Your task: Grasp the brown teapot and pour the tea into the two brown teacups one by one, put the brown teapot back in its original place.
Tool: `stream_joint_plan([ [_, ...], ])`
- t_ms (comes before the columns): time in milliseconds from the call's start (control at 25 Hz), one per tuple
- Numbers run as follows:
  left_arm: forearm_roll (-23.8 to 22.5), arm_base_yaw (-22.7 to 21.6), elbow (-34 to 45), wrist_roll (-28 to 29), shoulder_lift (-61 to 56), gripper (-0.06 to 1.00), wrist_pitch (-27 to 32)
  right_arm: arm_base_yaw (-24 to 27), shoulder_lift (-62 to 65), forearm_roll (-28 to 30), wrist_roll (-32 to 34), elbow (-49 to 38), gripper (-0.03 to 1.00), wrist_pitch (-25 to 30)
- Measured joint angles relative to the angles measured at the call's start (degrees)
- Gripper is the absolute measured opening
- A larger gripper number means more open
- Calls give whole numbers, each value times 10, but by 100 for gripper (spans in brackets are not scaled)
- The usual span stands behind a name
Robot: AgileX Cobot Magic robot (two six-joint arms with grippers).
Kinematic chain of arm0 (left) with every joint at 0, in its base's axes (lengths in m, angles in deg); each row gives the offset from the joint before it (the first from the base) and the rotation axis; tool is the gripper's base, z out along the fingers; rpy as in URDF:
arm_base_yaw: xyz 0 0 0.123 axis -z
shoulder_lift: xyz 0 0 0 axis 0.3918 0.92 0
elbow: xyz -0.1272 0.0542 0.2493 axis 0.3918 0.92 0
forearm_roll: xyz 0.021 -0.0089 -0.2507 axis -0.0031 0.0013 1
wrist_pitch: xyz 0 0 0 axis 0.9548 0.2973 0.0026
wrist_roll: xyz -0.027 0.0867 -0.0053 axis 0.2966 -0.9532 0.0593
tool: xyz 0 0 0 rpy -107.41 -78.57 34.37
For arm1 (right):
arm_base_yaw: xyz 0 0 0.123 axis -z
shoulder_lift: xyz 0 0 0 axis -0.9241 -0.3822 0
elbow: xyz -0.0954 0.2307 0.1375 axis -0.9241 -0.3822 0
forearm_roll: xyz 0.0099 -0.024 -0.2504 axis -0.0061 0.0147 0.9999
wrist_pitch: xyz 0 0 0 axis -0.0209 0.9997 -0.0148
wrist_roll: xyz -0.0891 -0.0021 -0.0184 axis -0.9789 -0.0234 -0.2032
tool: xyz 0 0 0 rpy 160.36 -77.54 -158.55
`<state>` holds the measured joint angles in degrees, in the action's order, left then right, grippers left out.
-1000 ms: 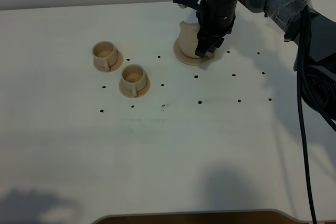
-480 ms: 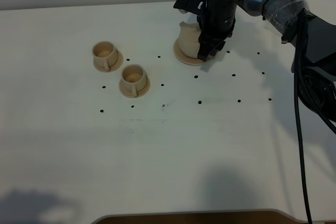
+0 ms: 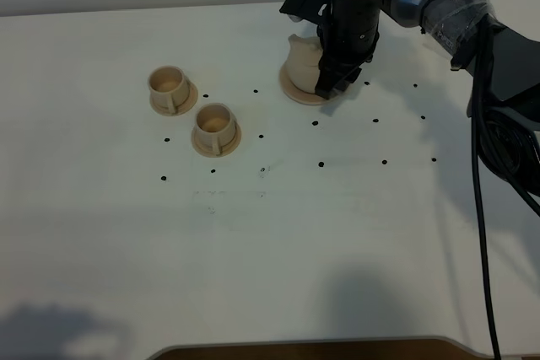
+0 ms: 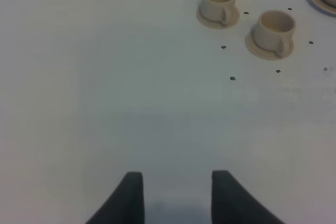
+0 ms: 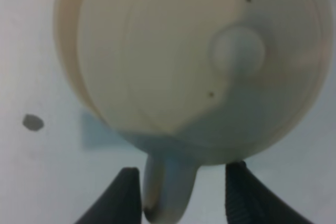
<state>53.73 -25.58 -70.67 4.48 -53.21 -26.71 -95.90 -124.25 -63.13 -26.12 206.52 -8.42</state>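
Right gripper (image 3: 332,84) hides perhaps half the brown teapot (image 3: 300,56)

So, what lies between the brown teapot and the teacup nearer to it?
Only bare white table with small black dots, as the exterior high view shows; nothing stands between the brown teapot and that teacup.

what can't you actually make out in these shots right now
Tea level: the lidded pale tan round-bellied ceramic teapot hides it in every view.
Teapot's loop handle, exterior high view: behind the black right gripper.
Teapot, left wrist view: cut off at the frame edge.
Handle contact, right wrist view: too blurred.
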Motion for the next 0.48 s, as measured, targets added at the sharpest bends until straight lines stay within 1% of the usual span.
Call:
stream_joint_plan([
  [200, 0, 0, 0, 0, 0, 33, 0, 0, -8, 0, 46, 0, 37, -1],
  [480, 0, 0, 0, 0, 0, 33, 0, 0, -11, -1, 59, 0, 37, -1],
])
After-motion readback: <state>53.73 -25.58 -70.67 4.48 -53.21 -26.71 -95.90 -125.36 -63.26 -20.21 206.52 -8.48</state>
